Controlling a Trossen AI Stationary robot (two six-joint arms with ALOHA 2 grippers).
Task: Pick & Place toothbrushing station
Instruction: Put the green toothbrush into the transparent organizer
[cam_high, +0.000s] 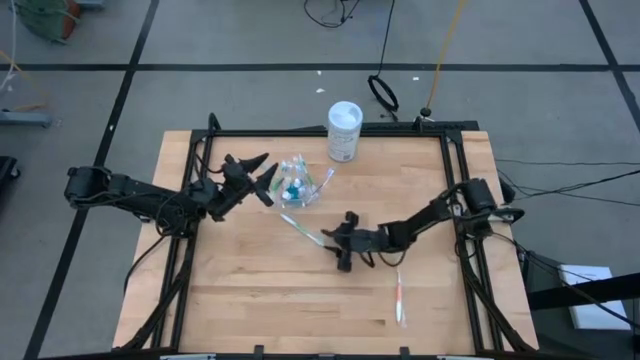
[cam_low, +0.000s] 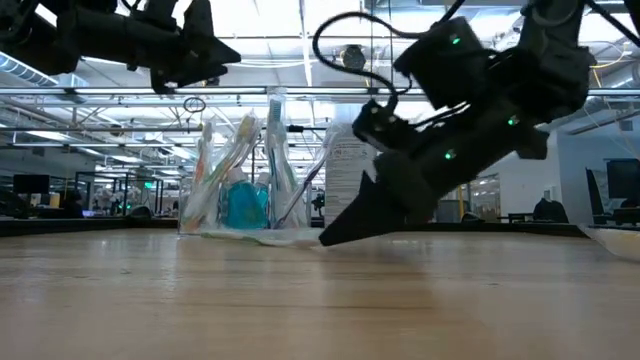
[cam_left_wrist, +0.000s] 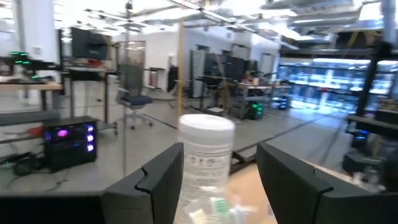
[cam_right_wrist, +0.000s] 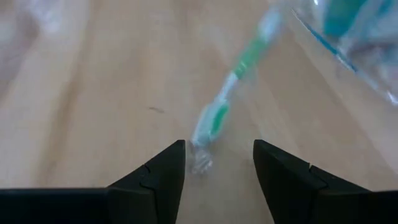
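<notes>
Cup (cam_high: 300, 184), clear plastic, upright near the table's (cam_high: 250, 290) far edge, holding toothbrushes and teal tubes. Green-and-white toothbrush (cam_high: 300, 229) lies flat just beside it (another toothbrush (cam_high: 399, 300) lies well apart). Right gripper (cam_high: 336, 240), fingers apart, low at that green brush's end. Left gripper (cam_high: 266, 176), fingers apart, raised beside cup. White canister (cam_high: 344, 131) behind.

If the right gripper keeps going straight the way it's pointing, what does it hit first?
Most likely the green and white toothbrush lying on the table, just ahead of the open right gripper; the clear cup stands beyond it.
</notes>
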